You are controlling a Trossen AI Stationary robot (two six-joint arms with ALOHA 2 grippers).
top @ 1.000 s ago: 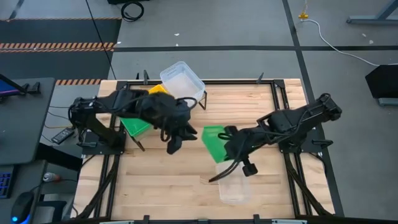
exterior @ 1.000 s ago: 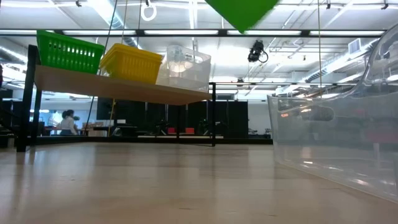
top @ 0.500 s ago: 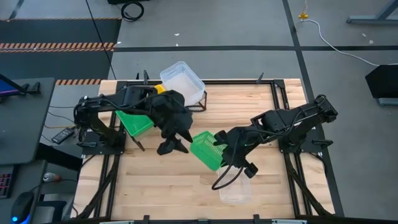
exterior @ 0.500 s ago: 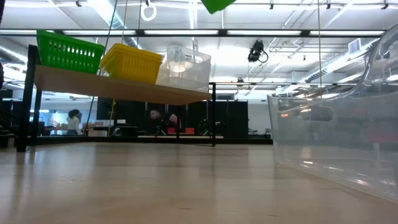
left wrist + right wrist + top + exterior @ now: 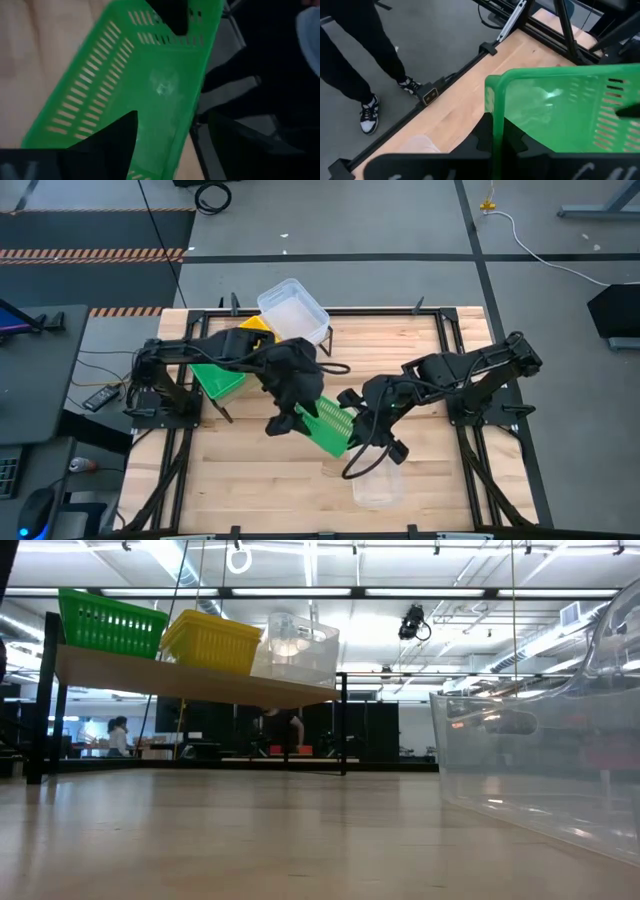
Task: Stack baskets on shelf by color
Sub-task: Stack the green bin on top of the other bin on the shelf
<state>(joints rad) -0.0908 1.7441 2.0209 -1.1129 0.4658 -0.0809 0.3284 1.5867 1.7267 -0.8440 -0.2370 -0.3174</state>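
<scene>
A green basket (image 5: 325, 425) hangs tilted over the middle of the table, with my right gripper (image 5: 352, 420) shut on it. My left gripper (image 5: 290, 418) is open at the basket's other end. Its two fingers (image 5: 120, 137) stand on either side of that end wall (image 5: 175, 145); whether they touch it, I cannot tell. The shelf (image 5: 180, 680) at the far left carries a green basket (image 5: 110, 622), a yellow basket (image 5: 210, 640) and a clear basket (image 5: 295, 650). Another clear basket (image 5: 375, 485) rests bottom-down on the table near the front. My right gripper holds the green basket by one end wall, at its rim (image 5: 495, 107). One finger is on each face of the wall. The basket is lifted clear of the table and tilted, reaching away from the fingers toward my left gripper.
The clear basket (image 5: 540, 770) on the table fills the right of the low view. Black frame rails (image 5: 455, 360) run along the table's edges. A person's legs and shoes (image 5: 367, 107) stand on the floor beside the table.
My left gripper has sunk and moved toward the green basket, turning at the wrist, and has opened wide about its end. My right gripper has rolled. The basket has tipped over, shifted a little toward the table's left, and left the top of the low view.
</scene>
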